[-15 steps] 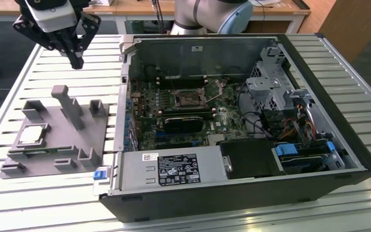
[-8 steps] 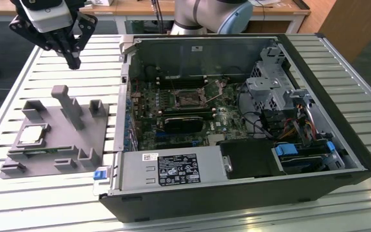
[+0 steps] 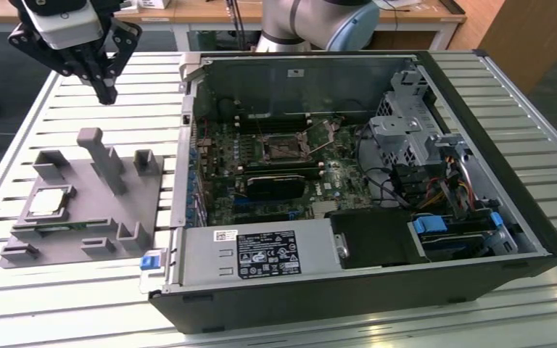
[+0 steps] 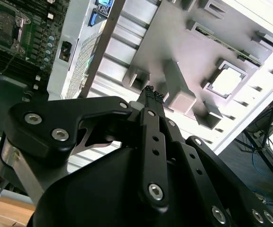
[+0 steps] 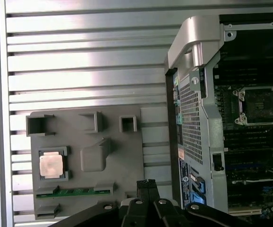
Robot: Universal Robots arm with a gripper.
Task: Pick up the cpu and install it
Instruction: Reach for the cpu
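The tool (image 3: 107, 93) hangs pressed together and empty, far above the grey tray (image 3: 85, 206) on the exterior view's left. The cpu (image 3: 48, 203) lies flat there. It is probably light, stiff and fragile; opposite edges look safest to grip.

No text can be read. In the exterior view, a white sticker (image 3: 225, 234) and a black label (image 3: 270, 255) sit on the grey power-supply cover (image 3: 201, 264) along the lower edge of the case (image 3: 356, 308). Their print is too small to make out.
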